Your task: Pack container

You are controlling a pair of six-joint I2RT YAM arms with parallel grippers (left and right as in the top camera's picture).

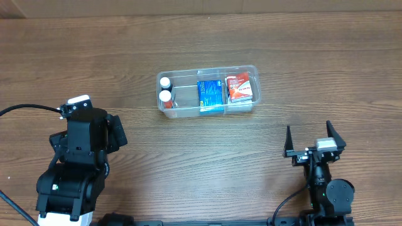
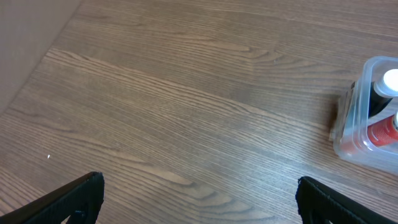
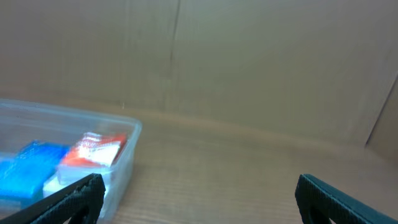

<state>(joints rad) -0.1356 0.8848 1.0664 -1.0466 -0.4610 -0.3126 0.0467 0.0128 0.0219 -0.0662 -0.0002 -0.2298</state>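
The clear plastic container [image 1: 188, 112] stands on the table at centre back. In it are two small white-capped bottles [image 1: 165, 90] at the left end, a blue box [image 1: 211, 95] in the middle and a red and white box [image 1: 242, 87] at the right end. My left gripper [image 2: 199, 196] is open and empty, near the table's left front, and its view shows the container's left end [image 2: 357, 134]. My right gripper [image 1: 311, 139] is open and empty at the right front; its view shows the container's right end [image 3: 121, 165] ahead to the left.
The wooden table [image 1: 264, 37] runs out to a brown cardboard wall [image 3: 249, 56] behind it. A black cable [image 1: 25, 108] leads to the left arm's base.
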